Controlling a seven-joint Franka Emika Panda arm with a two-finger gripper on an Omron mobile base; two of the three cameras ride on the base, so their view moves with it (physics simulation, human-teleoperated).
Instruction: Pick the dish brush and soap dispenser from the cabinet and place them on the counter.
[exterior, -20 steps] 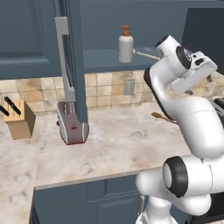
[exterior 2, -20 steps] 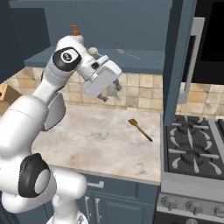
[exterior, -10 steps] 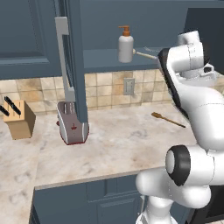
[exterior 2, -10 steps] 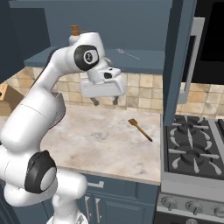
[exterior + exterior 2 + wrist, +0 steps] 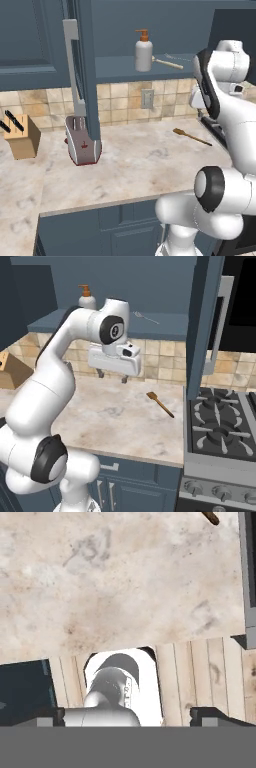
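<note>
- The soap dispenser (image 5: 143, 51) stands upright on the open cabinet (image 5: 150, 70) shelf; it is likely light, rigid and slick, so its white body is the best place to grasp.
- The dish brush (image 5: 167, 62) lies just beside it; it looks slim and stiff, best pinched mid-handle.
- The gripper (image 5: 112, 375) hangs empty above the counter (image 5: 115, 416), its fingers spread apart.

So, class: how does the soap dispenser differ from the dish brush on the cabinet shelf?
The soap dispenser stands upright; the dish brush lies flat. The dispenser is a stout white bottle with an orange pump; the brush is a slim tan stick. Both rest on the open cabinet shelf, untouched.
</note>
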